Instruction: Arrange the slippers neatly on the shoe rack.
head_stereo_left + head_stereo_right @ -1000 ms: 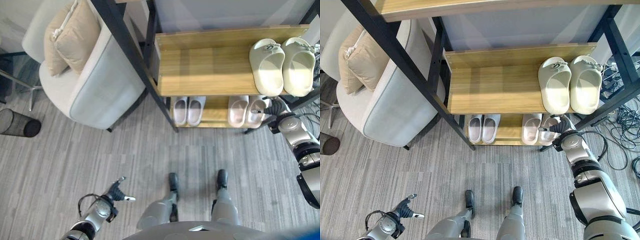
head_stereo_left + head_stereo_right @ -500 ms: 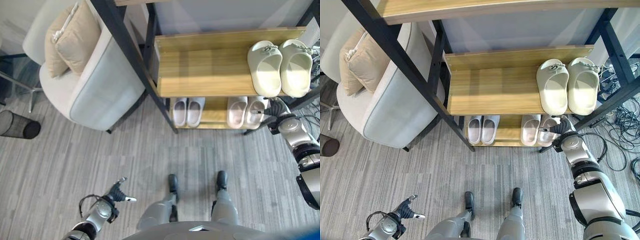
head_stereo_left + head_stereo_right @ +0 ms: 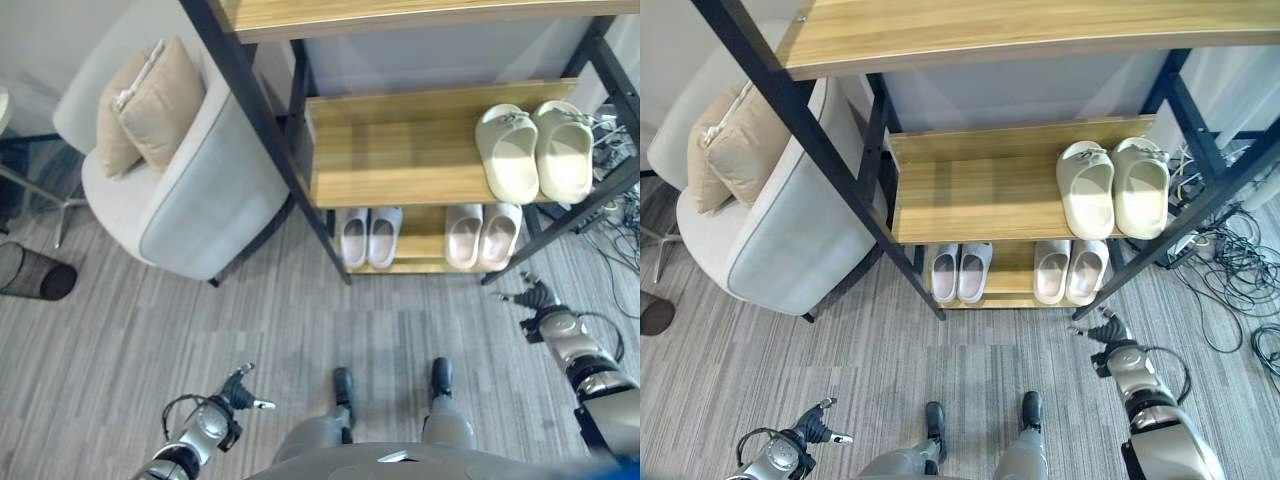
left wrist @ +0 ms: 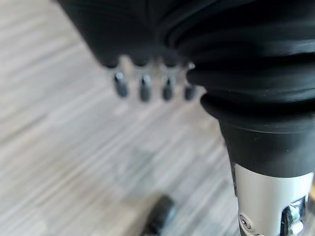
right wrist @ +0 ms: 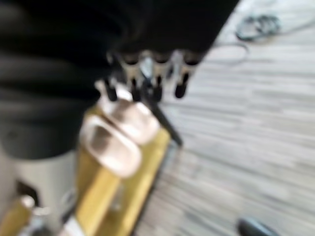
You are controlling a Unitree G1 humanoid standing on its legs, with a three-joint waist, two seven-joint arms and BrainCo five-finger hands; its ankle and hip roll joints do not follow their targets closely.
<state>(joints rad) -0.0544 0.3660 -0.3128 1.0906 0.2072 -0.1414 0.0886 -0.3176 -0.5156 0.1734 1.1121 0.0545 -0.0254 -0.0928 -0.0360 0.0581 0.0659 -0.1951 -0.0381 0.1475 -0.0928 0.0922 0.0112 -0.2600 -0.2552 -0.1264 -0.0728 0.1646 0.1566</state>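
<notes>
A pale pink pair of slippers (image 3: 482, 235) stands side by side at the right of the shoe rack's (image 3: 400, 170) bottom shelf, also seen in the right wrist view as the pink slippers (image 5: 118, 137). A lilac-white pair (image 3: 368, 236) sits to their left on the same shelf. A cream pair (image 3: 535, 150) rests on the middle shelf at the right. My right hand (image 3: 537, 300) hovers over the floor just right of the rack's front leg, open and holding nothing. My left hand (image 3: 238, 390) hangs low at the lower left, open and idle.
A grey armchair (image 3: 190, 190) with two beige cushions (image 3: 140, 105) stands left of the rack. A black mesh bin (image 3: 35, 272) lies on the floor at the far left. Cables (image 3: 1230, 270) are tangled on the floor right of the rack.
My right hand has drawn back from the pink slippers on the bottom shelf to the floor in front of the rack. The camera has pulled back and tilted up, showing the top shelf.
</notes>
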